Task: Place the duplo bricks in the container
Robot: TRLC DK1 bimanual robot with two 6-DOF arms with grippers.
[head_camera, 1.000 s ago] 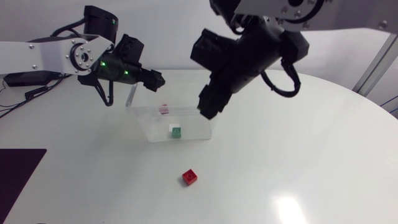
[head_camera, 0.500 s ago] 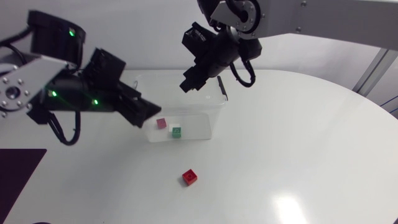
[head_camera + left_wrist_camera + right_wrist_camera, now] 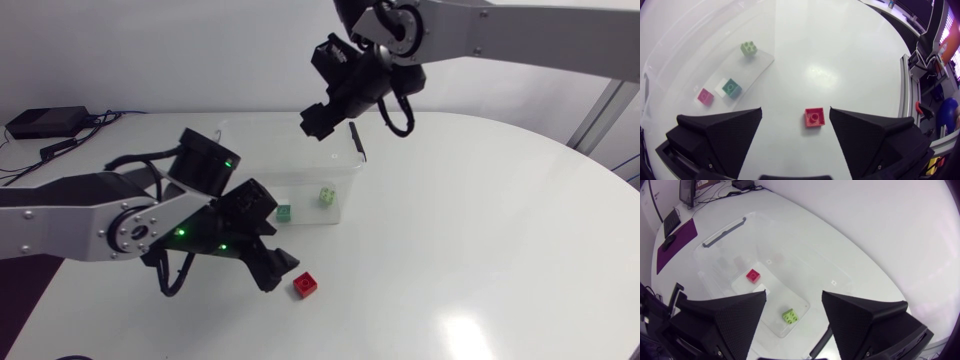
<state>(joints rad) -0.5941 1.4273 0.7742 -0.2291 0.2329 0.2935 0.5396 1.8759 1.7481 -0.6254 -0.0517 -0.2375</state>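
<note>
Red brick (image 3: 306, 285) sits on the white tabletop (image 3: 480, 230) between the left gripper's (image 3: 280, 270) spread fingers; right gripper (image 3: 312, 122), also spread, hangs above the container (image 3: 352, 172).

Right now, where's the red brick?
The red brick lies on the table outside the container, in the head view's lower middle. In the left wrist view it sits between the open fingers of the left gripper.

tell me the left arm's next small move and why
Probably lower the left claw around the red brick, then close on it. The claw is open, and the left wrist view shows the brick between its fingers, nearer one of them and not touching either. The brick lies on the table, outside the container.
</note>
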